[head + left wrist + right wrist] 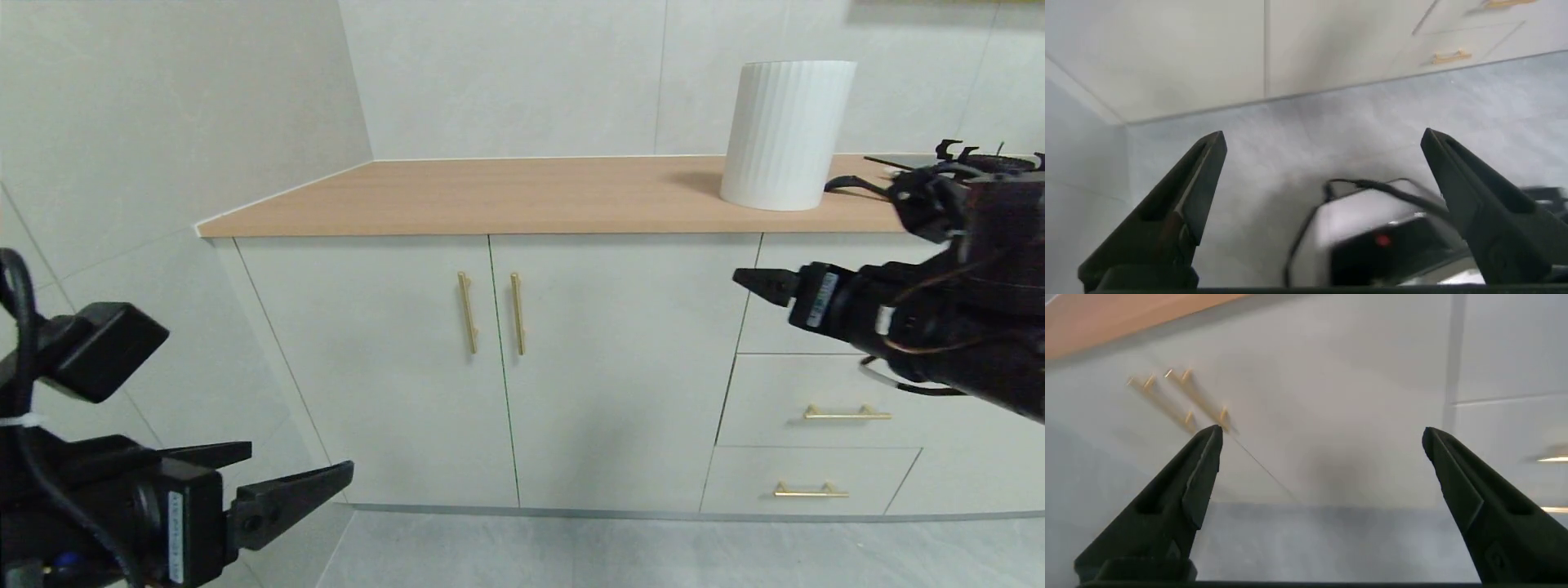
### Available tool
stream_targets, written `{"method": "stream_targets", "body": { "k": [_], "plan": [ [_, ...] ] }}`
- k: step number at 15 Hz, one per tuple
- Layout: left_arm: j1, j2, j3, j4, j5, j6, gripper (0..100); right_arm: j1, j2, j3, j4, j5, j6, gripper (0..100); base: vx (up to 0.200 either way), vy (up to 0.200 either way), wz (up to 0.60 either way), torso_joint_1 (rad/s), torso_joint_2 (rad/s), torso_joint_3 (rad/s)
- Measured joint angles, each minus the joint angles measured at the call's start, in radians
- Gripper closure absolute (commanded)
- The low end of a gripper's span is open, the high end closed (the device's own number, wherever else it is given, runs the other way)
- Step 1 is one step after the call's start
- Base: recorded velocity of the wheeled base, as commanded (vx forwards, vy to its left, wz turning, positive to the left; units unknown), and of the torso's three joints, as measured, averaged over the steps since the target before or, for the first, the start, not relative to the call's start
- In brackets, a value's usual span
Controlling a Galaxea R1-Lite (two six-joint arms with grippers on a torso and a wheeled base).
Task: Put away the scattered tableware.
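Pale wooden counter (490, 196) carries a white ribbed cylindrical vase (785, 135); lower than its top, left gripper (300, 457) and right gripper (1323, 449) hold their jaws wide apart, empty.

Black arms (963, 327), tapered fingers (294, 490) (white labels (823, 300), looping dark cables (24, 302)).

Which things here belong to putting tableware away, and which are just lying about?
Job:
left end effector, open
right end effector, open
cabinet doors and drawers, probably the storage

Lying about:
white ribbed container, standing on the wooden countertop
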Motion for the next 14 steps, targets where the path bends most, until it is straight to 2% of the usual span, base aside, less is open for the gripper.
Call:
{"method": "stream_targets", "body": {
  "k": [2, 4, 6, 8, 10, 12, 14],
  "plan": [
    [0.034, -0.079, 0.042, 0.0, 0.02, 0.049, 0, -0.025, -0.208, 0.11, 0.043, 0.001, -0.103, 0, 0.0, 0.0, 0.0, 0.0, 0.0, 0.0],
    [0.082, -0.172, 0.075, 0.0, 0.027, 0.065, 0, -0.075, -0.421, 0.175, 0.163, 0.004, -0.179, 0, 0.0, 0.0, 0.0, 0.0, 0.0, 0.0],
    [0.117, -0.286, 0.114, 0.002, 0.029, 0.074, 0, -0.118, -0.645, 0.21, 0.357, 0.005, -0.225, 0, 0.0, 0.0, 0.0, 0.0, 0.0, 0.0],
    [0.162, -0.415, 0.16, 0.014, 0.03, 0.099, 0, -0.164, -0.862, 0.227, 0.552, 0.002, -0.256, 0, 0.0, 0.0, 0.0, 0.0, 0.0, 0.0],
    [0.211, -0.541, 0.193, 0.042, 0.03, 0.119, 0, -0.254, -1.037, 0.24, 0.698, 0.005, -0.291, 0, 0.0, 0.0, 0.0, 0.0, 0.0, 0.0],
    [0.272, -0.679, 0.216, 0.066, 0.03, 0.164, 0, -0.359, -1.192, 0.264, 0.765, 0.033, -0.352, 0, 0.0, 0.0, 0.0, 0.0, 0.0, 0.0],
    [0.342, -0.802, 0.247, 0.077, 0.029, 0.242, 0, -0.429, -1.31, 0.304, 0.789, 0.071, -0.394, 0, 0.0, 0.0, 0.0, 0.0, 0.0, 0.0]
  ]
}}
